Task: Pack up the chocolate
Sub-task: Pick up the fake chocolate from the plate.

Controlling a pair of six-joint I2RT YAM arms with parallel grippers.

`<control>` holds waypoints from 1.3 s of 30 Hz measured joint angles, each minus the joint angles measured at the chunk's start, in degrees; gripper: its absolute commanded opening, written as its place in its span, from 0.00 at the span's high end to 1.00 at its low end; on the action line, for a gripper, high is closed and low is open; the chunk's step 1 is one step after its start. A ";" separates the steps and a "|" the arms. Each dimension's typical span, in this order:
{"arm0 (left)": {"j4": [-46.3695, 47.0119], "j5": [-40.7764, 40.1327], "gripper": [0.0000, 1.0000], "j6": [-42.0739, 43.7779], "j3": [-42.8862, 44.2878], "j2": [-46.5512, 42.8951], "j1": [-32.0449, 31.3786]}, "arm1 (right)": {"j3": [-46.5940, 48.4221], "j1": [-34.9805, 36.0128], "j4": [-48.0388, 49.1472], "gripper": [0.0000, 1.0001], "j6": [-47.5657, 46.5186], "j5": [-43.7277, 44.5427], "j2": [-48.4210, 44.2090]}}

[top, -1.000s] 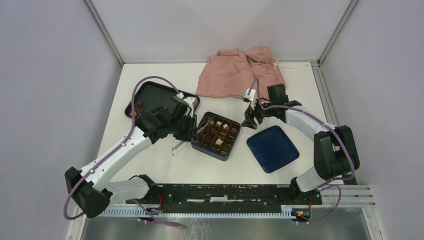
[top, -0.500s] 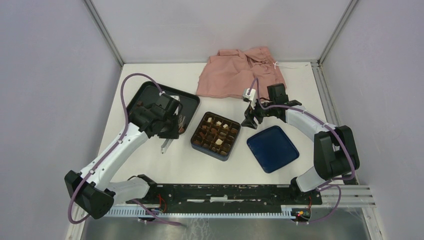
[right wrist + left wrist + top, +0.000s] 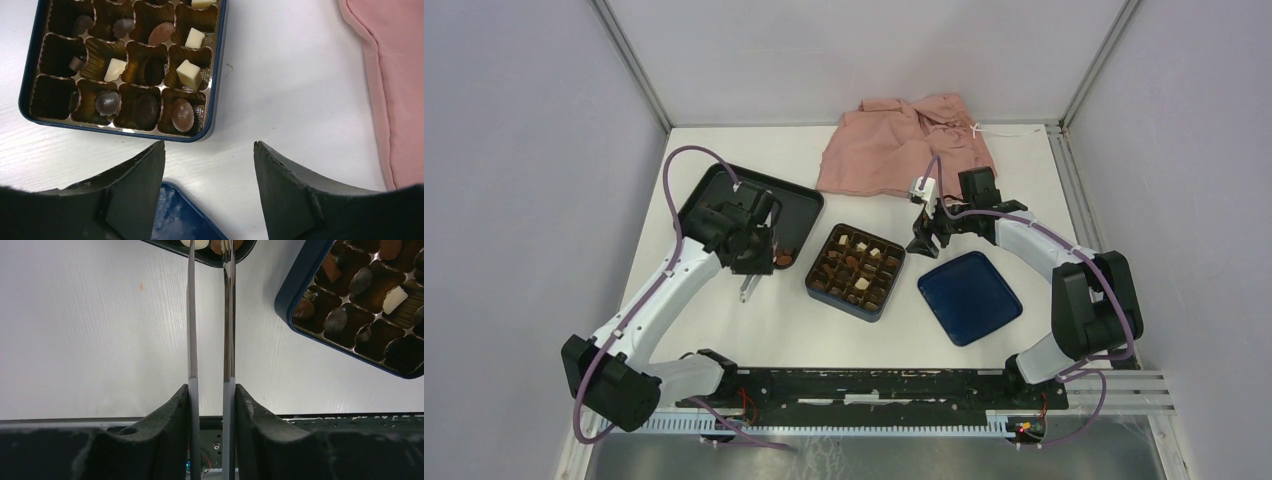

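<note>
Bright, even light from overhead washes the white tabletop (image 3: pixel 764 335) pale, with only soft, short shadows under the arms (image 3: pixel 669 290). Up close, the left gripper (image 3: pixel 212 405) looks dark and slightly blurred, the tweezers (image 3: pixel 229 315) gleam along their blades, and small glints sit on the chocolate (image 3: pixel 183 114).

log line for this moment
left hand: shut on tweezers, tips at black tray | right hand: open | box: holds chocolate, some cells empty

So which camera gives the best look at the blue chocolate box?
The right wrist view: the blue box sits close below, each chocolate distinct in its cup. The top view shows the whole box, small; the left wrist view catches one corner.
</note>
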 measured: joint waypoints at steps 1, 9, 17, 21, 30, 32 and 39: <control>-0.02 0.00 0.57 0.39 -0.22 0.20 0.02 | 0.00 0.00 0.00 0.29 0.00 0.00 0.00; 0.00 0.02 0.53 1.99 -0.72 2.47 0.76 | 0.00 0.00 -0.09 0.29 -0.04 -0.02 0.00; 0.20 -0.07 0.53 2.16 -1.40 3.54 1.60 | 0.00 0.00 -0.37 0.29 -0.22 -0.11 0.00; 0.22 -0.07 0.53 2.64 -1.68 3.56 2.19 | 0.00 0.00 -0.37 0.29 -0.22 -0.13 0.00; 0.50 0.39 0.53 2.64 -3.32 4.11 2.91 | 0.00 0.00 -0.37 0.29 -0.24 -0.13 0.00; 0.57 0.59 0.53 2.64 -3.82 4.44 3.06 | 0.00 0.00 -0.37 0.29 -0.22 -0.13 0.00; 0.68 1.09 0.54 2.64 -3.98 5.31 3.65 | 0.00 0.00 -0.37 0.29 -0.24 -0.13 0.00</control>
